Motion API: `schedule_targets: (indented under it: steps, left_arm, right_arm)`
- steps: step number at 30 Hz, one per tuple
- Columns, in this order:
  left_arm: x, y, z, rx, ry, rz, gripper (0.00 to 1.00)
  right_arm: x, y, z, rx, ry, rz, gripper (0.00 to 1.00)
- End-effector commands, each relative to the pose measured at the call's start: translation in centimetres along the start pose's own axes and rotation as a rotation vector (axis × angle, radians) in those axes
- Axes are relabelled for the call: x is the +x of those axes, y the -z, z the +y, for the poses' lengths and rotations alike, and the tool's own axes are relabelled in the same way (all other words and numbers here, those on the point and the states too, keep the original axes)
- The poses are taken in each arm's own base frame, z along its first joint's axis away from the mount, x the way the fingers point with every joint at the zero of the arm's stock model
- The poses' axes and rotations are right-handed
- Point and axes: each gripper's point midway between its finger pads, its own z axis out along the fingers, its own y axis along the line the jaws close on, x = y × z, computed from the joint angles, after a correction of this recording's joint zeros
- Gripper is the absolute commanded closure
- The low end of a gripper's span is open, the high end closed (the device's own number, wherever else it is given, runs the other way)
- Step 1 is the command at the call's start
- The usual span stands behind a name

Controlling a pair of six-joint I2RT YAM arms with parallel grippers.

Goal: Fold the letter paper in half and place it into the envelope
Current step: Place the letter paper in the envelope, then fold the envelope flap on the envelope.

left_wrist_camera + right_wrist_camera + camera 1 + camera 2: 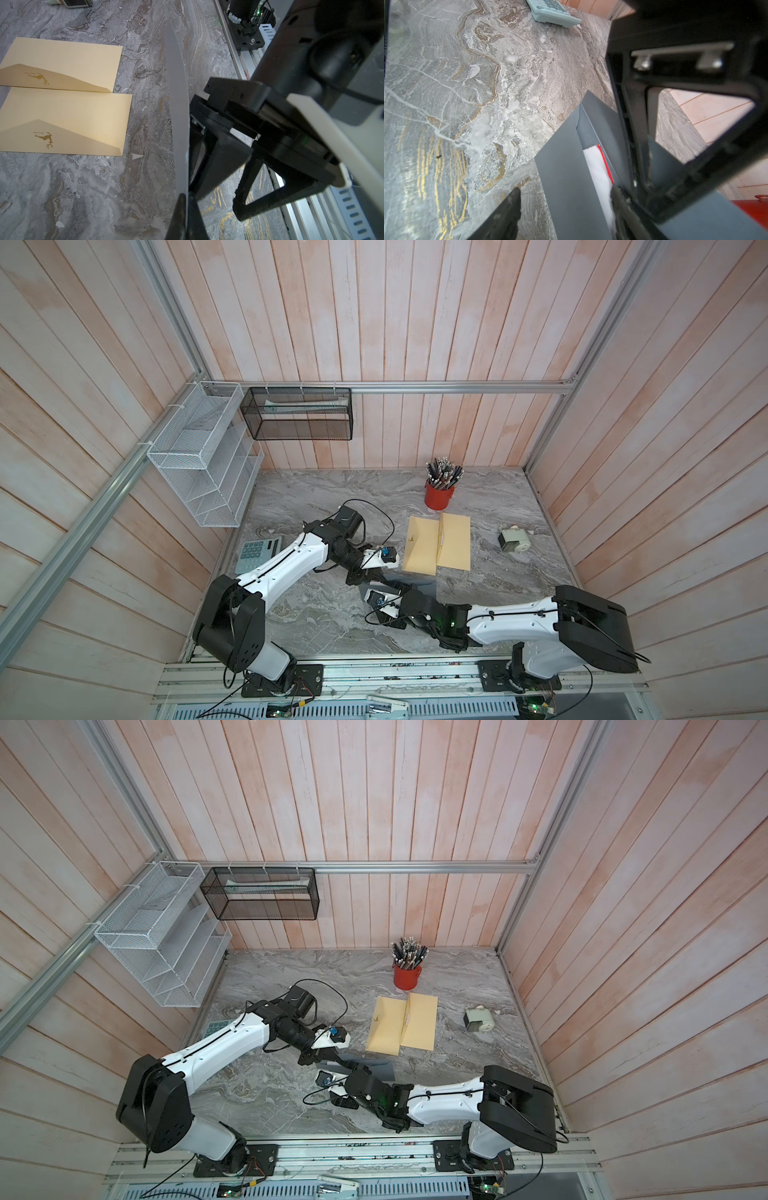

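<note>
A grey envelope [420, 587] is held up above the front middle of the marble table in both top views [376, 1068]. My left gripper [187, 216] is shut on its thin grey flap [178, 99], which stands up edge-on. The white letter paper [596, 166], with a red edge, sits inside the envelope's mouth [566, 182]. My right gripper [564, 209] is open and straddles the envelope's front wall. One of its fingers [506, 216] is over bare table, and its other finger touches the white paper inside. From above, both grippers [376, 577] meet over the envelope and hide most of it.
Two tan envelopes [422, 547] [456, 541] lie side by side behind the grey one. A red cup of pencils [439, 495] stands at the back. A small white device [514, 540] sits to the right, a teal calculator [258, 553] to the left. Wire racks [208, 456] hang on the walls.
</note>
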Motion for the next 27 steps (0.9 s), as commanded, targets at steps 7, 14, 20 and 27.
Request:
schedule_targets:
  steps: [7, 14, 20, 27]
  left_arm:
    - [-1.2, 0.2, -0.7, 0.032, 0.027, -0.044, 1.00]
    - [-2.2, 1.8, 1.4, -0.141, 0.057, -0.052, 1.00]
    - [-2.2, 4.4, 3.7, -0.311, 0.249, -0.133, 1.00]
    - [-0.7, 6.9, 4.2, -0.451, 0.517, -0.316, 1.00]
  right_arm:
    - [-2.4, 2.0, -1.4, -0.001, -0.120, -0.100, 0.29]
    - [-4.7, 7.1, -3.5, -0.012, -0.254, -0.259, 0.24]
    - [-5.6, 9.7, -7.4, 0.010, -0.405, -0.369, 0.23]
    - [-6.8, 11.0, -11.3, 0.030, -0.546, -0.436, 0.22]
